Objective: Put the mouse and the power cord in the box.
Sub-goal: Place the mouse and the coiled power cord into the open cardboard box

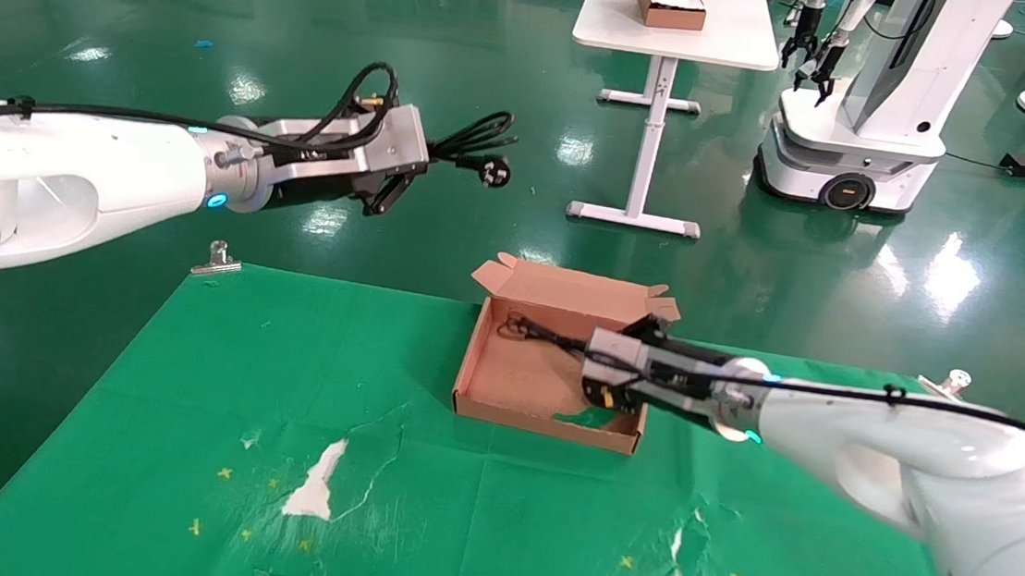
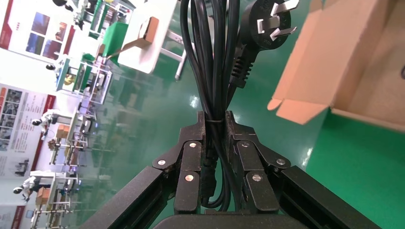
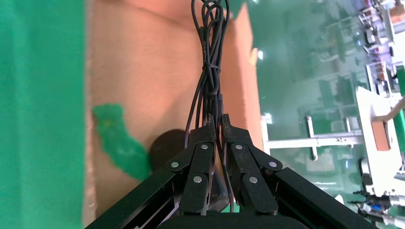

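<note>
The power cord (image 1: 479,137), a thick black bundle with a pronged plug (image 2: 267,19), hangs in the air off the table's far left. My left gripper (image 1: 422,155) is shut on it, its fingers (image 2: 191,148) clamping the strands. The salmon-brown box (image 1: 471,368) lies open on the green cloth, with a green patch (image 1: 589,417) on its floor. Over the box's right end, my right gripper (image 1: 589,350) is shut on the mouse's thin cable (image 3: 210,57), whose loops trail across the box floor (image 3: 143,71). The mouse's dark body (image 3: 165,145) shows partly behind the fingers.
Metal clips (image 1: 218,258) (image 1: 955,378) hold the cloth at the table's far corners. The cloth has torn white patches (image 1: 314,484) near the front. Beyond stand a white table (image 1: 673,38) with a small brown box (image 1: 672,5) and another robot (image 1: 861,124).
</note>
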